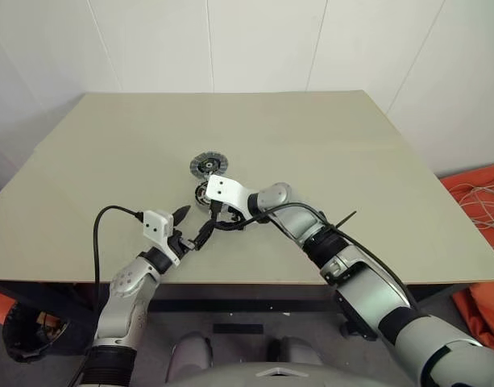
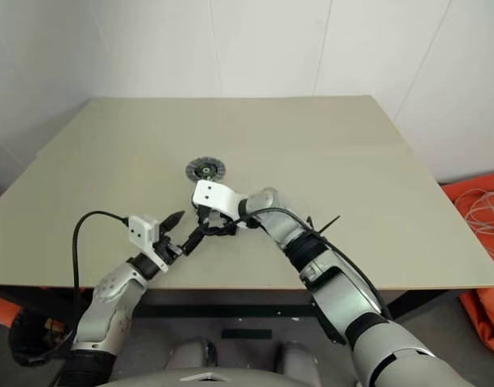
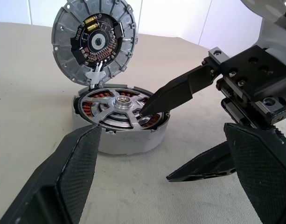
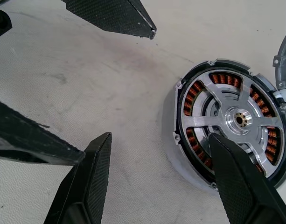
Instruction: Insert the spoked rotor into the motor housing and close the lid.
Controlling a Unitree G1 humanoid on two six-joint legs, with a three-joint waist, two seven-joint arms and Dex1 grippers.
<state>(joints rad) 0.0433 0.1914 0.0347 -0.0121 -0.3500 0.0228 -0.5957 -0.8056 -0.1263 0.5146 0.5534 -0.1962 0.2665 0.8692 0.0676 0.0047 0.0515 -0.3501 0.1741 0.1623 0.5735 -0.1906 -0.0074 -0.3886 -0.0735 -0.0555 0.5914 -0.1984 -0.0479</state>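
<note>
The motor housing (image 3: 129, 140) sits on the table (image 1: 351, 161), copper windings showing under the shiny spoked rotor (image 4: 238, 119) that lies seated inside it. Its grey lid (image 3: 94, 42) stands hinged open, upright behind the housing. My right gripper (image 4: 160, 136) is open. One of its fingertips (image 3: 149, 106) rests on the rotor's face and the other is low beside the housing, with nothing held between them. Just in front of the housing my left gripper (image 3: 162, 128) is open wide and empty, pointing at the housing.
In the head views the right wrist mount (image 1: 222, 189) covers most of the housing, and the open lid (image 1: 208, 165) shows beyond it. Orange material with loose cables (image 1: 480, 201) lies on the floor past the table's right edge.
</note>
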